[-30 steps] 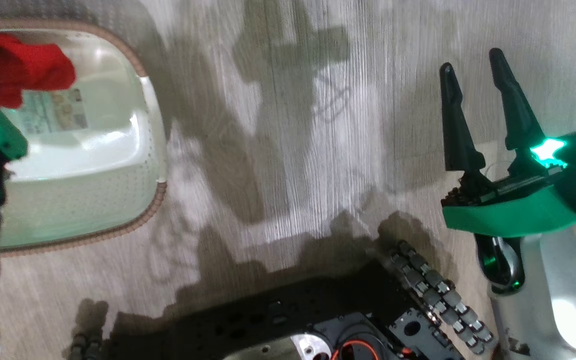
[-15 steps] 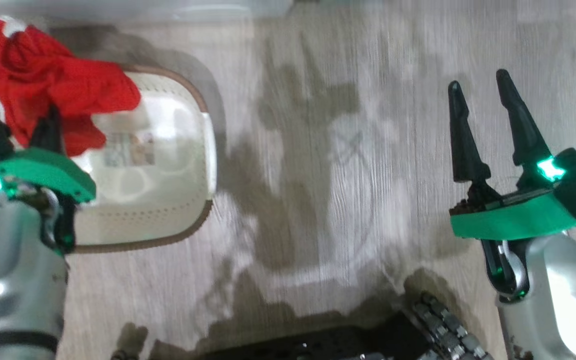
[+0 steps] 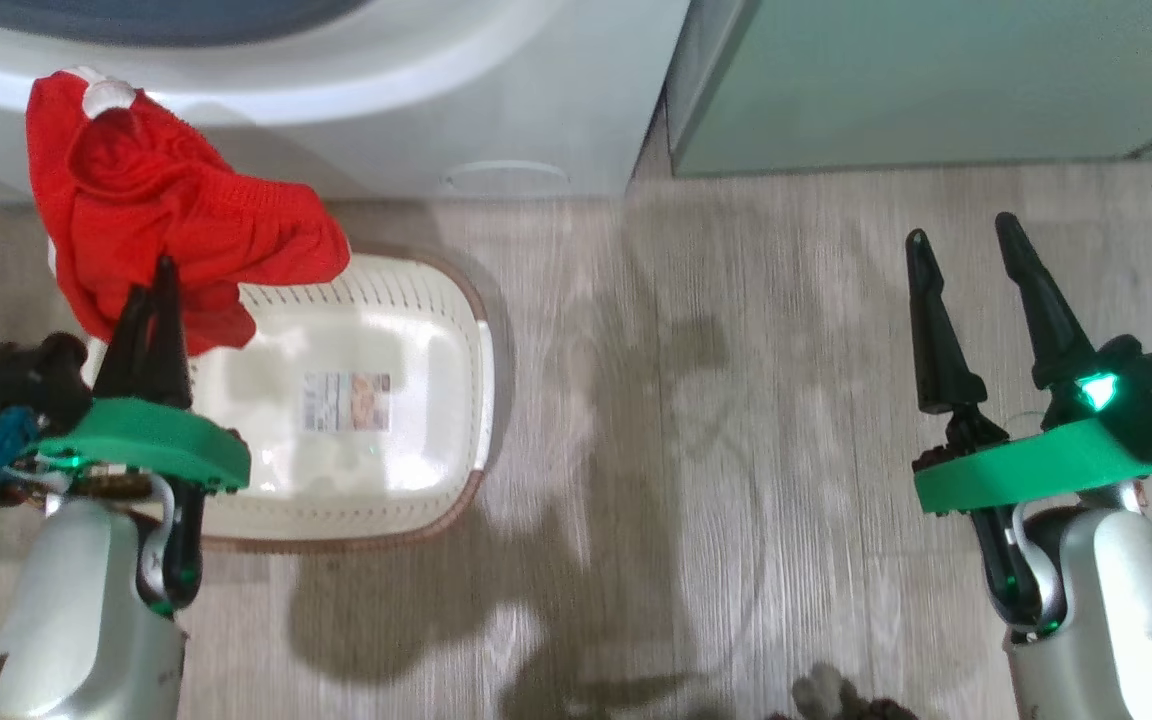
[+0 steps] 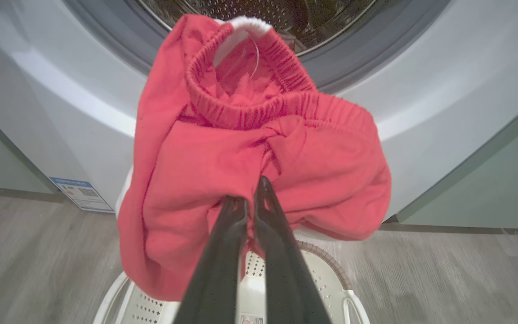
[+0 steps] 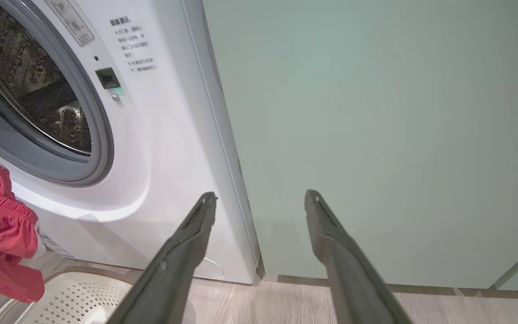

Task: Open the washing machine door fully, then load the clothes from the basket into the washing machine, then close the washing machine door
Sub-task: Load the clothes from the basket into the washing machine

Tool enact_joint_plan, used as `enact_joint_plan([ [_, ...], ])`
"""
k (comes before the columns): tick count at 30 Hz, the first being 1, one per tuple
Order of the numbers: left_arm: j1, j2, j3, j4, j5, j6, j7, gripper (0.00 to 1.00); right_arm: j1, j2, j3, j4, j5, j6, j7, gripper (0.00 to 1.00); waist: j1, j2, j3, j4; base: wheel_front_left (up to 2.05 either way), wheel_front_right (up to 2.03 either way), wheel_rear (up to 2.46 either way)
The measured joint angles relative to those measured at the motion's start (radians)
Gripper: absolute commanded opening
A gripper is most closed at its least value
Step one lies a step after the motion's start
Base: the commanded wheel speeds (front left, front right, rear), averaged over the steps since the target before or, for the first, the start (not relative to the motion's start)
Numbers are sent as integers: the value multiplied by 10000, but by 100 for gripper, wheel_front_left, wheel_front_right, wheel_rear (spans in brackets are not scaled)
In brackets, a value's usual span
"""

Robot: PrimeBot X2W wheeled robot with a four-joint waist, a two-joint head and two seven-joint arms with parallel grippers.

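Note:
My left gripper [image 3: 161,275] is shut on a red garment [image 3: 166,215] of the clothes, held up above the basket's [image 3: 416,400] left end. In the left wrist view the garment [image 4: 241,148] hangs from the closed gripper [image 4: 250,193] just in front of the washing machine's [image 4: 421,90] open mouth, with the grey gasket and steel drum [image 4: 286,18] behind it. The cream basket [image 4: 322,270] sits below, its floor label bare. My right gripper [image 3: 961,228] stands open over the floor at the right, holding nothing. The washing machine door is out of view.
The white washing machine [image 3: 496,110] stands directly behind the basket, with a pale green cabinet [image 3: 936,80] to its right. My right gripper [image 5: 261,195] faces that cabinet [image 5: 376,135]. Wood-look floor [image 3: 716,420] lies between the two arms.
The head camera has tilted up, bringing the washer and cabinet into view. My left gripper has lifted the red garment out of the basket toward the washer. The right gripper has risen a little, still open.

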State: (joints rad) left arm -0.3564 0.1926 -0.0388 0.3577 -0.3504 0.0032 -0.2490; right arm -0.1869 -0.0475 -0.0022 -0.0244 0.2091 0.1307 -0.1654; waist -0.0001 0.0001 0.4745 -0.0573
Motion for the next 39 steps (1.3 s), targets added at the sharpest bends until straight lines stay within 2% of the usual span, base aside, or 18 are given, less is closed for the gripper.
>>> enact_joint_plan([
  [6, 841, -8, -40, -1417, 334, 15, -2, 0, 347, 0, -127, 184, -115, 0, 244, 100, 0, 0, -1059, 98, 0, 0, 0],
  [16, 2423, -23, -548, -3037, 644, 347, 355, 0, 1316, 2, -226, 259, -171, 0, 616, 100, 0, 0, -2796, 211, 0, 0, 0],
  [28, 3681, -23, -897, -3699, 698, 458, 907, 0, 2607, 8, -466, 25, -142, 0, 1043, 100, 0, 0, -4201, 263, 0, 0, 0],
  [39, 4070, -13, -903, -3766, 688, 621, 1068, 0, 3019, 12, -514, -303, -138, 0, 1248, 100, 0, 0, -4601, 206, 0, 0, 0],
])
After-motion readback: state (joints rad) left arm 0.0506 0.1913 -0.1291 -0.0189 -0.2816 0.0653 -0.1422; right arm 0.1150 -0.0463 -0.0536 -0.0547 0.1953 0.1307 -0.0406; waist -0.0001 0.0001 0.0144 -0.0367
